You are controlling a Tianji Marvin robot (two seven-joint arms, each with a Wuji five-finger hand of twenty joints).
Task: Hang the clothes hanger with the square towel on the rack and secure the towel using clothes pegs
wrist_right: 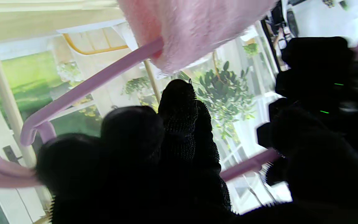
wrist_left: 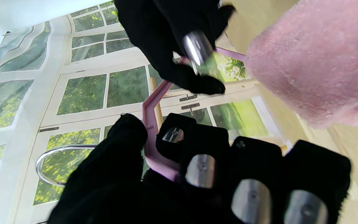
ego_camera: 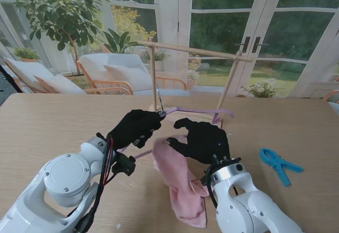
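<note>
A purple clothes hanger (ego_camera: pixel 197 110) is held above the table, nearer to me than the wooden rack (ego_camera: pixel 193 50). Its metal hook (ego_camera: pixel 159 99) points up beside the rack's left post, lower than the rail. My left hand (ego_camera: pixel 135 128) is shut on the hanger's neck (wrist_left: pixel 149 118), just under the hook (wrist_left: pixel 47 155). My right hand (ego_camera: pixel 204 140) is opening near the hanger's right side (wrist_right: pixel 82 90). A pink towel (ego_camera: pixel 177 182) droops from the lower bar between the hands down to the table. A blue peg (ego_camera: pixel 279 163) lies on the table at the right.
The rack stands at the far middle of the wooden table (ego_camera: pixel 47 122), one rail on two slanted posts. Glass doors, chairs and plants lie beyond the far edge. Only one peg shows.
</note>
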